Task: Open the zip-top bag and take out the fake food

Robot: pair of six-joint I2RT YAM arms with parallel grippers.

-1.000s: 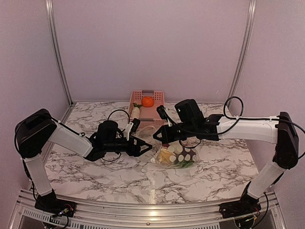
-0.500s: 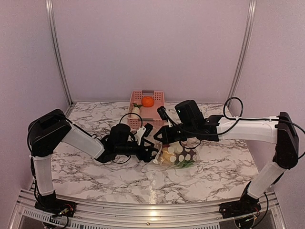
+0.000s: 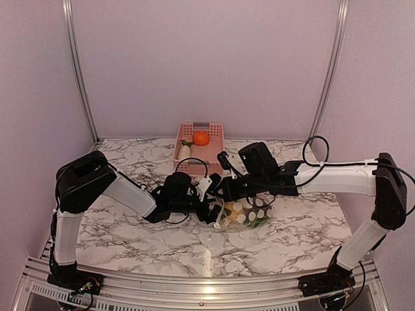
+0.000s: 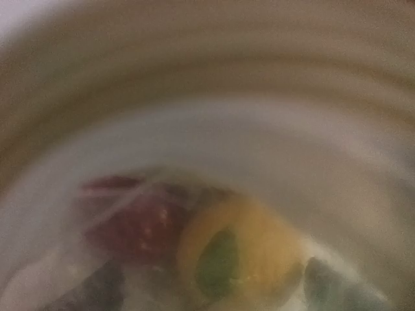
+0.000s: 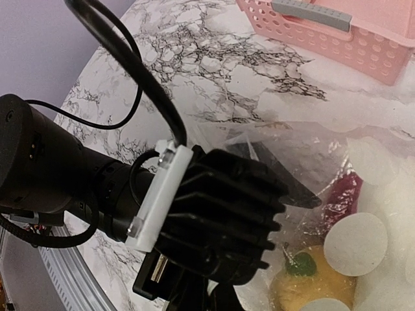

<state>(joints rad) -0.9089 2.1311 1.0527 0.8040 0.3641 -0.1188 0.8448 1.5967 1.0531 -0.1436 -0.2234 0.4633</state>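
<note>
The zip-top bag (image 3: 249, 214), clear with white dots, lies right of centre on the table with its mouth facing left. My right gripper (image 3: 222, 188) is shut on the bag's upper edge and holds the mouth up. My left gripper (image 3: 218, 211) is open and reaches into that mouth; one dark finger (image 5: 292, 188) shows inside the plastic. Fake food is in the bag: a yellow fruit with a green stem (image 4: 243, 249) (image 5: 305, 285) and a red piece (image 4: 133, 227) (image 5: 340, 191) lie just ahead of the left fingers. The left wrist view is blurred.
A pink slotted basket (image 3: 214, 133) stands at the back centre, holding an orange piece (image 3: 201, 137) and a white piece (image 3: 184, 152). It also shows in the right wrist view (image 5: 337, 39). The left arm's cable (image 5: 130, 58) loops above the bag mouth.
My left arm has moved right, from clear of the bag into its mouth. My right gripper has kept hold of the bag edge and sunk a little.
</note>
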